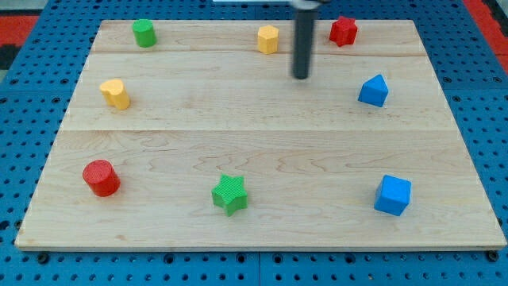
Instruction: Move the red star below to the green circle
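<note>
Hazard: your clawless tip (301,76), left of red star (343,31), may shove yellow hexagon (268,38) en route to green circle (144,32).

My wooden board (262,222) carries eight blocks, placed here from the green star (230,194): red cylinder (101,177) left; blue cube (393,195) right; yellow heart (115,94), green cylinder (144,32), yellow hexagon (268,38), red star (343,30), blue wedge-like block (374,90) above.
</note>
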